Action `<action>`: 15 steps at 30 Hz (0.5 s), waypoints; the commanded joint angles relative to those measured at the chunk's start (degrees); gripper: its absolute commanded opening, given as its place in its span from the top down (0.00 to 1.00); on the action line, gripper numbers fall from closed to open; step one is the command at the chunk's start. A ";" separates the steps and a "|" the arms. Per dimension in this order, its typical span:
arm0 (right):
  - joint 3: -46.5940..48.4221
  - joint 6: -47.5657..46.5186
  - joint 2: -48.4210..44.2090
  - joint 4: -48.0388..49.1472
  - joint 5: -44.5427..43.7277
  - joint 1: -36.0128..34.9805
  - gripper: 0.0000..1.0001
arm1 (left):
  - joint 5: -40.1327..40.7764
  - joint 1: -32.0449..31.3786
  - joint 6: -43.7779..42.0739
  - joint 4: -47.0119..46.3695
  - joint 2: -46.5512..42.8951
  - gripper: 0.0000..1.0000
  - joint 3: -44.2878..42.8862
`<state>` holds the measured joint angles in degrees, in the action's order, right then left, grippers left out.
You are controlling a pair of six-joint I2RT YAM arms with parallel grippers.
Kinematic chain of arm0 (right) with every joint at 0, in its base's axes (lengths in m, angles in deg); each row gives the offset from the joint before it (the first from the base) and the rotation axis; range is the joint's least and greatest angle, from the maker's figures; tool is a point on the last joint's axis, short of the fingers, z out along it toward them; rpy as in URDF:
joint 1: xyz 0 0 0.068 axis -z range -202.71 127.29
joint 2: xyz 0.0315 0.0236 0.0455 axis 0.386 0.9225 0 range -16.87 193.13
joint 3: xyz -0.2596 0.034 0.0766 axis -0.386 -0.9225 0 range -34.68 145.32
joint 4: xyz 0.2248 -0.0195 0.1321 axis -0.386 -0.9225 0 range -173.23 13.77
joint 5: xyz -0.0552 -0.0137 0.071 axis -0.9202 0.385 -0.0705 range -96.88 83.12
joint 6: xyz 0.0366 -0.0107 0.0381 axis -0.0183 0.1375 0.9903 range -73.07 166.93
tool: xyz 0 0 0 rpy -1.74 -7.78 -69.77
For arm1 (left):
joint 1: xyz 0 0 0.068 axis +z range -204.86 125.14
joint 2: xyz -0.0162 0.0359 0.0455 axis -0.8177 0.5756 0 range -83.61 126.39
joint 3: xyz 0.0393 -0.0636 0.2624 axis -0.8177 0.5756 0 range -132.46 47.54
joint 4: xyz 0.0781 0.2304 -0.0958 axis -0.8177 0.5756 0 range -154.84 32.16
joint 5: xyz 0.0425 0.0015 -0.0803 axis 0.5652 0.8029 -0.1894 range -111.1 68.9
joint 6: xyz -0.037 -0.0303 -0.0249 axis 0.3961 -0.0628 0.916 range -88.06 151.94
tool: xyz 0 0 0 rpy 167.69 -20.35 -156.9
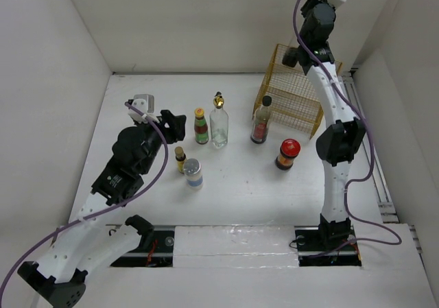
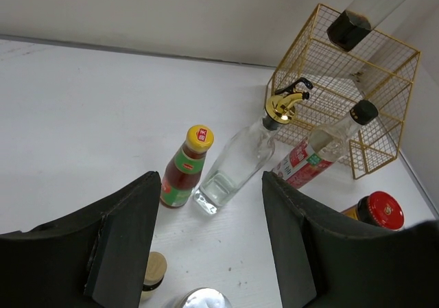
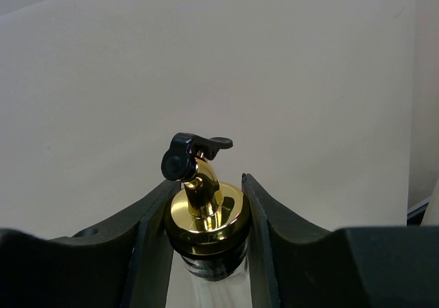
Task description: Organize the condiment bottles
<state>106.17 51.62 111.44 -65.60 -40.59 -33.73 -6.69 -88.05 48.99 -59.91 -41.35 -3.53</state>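
Observation:
My right gripper (image 3: 206, 215) is shut on the gold cap of a clear cruet (image 3: 203, 199) with a black-tipped spout. It holds the cruet high over the yellow wire basket (image 1: 291, 92); in the top view this gripper hides part of the cruet. My left gripper (image 1: 174, 124) is open and empty, left of the bottles. On the table stand a yellow-capped sauce bottle (image 1: 200, 126), a second clear cruet (image 1: 219, 124), a black-capped dark bottle (image 1: 260, 121), a red-lidded jar (image 1: 288, 154), a tiny gold-capped bottle (image 1: 180, 159) and a grey-lidded shaker (image 1: 193, 173).
The basket stands at the back right beside the right arm (image 1: 336, 136). White walls close in the table on three sides. In the left wrist view the sauce bottle (image 2: 187, 166), cruet (image 2: 240, 162) and dark bottle (image 2: 317, 151) lie ahead of the open fingers (image 2: 130, 232).

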 commanded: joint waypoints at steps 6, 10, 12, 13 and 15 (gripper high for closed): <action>-4.68 -0.56 -3.07 11.60 -0.83 -0.30 0.94 | 0.79 -0.21 -0.18 -3.08 0.19 0.44 0.27; -13.49 -2.40 -5.79 15.64 -0.83 -1.10 0.94 | 0.79 -0.21 -0.18 -3.08 0.19 0.44 0.27; -15.08 -2.40 -5.79 15.65 -1.62 -1.72 0.94 | 0.79 -0.21 -0.18 -3.08 0.19 0.44 0.27; -16.83 -2.40 -5.79 15.65 -1.62 -1.72 0.94 | 0.79 -0.21 -0.18 -3.08 0.19 0.44 0.27; -19.03 -2.40 -6.49 16.25 -2.14 -2.24 0.94 | 0.27 -0.21 -0.18 -3.08 -0.33 0.44 0.27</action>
<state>87.09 49.57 109.71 -58.80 -41.86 -34.80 -6.25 -88.05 48.99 -59.93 -40.98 -3.53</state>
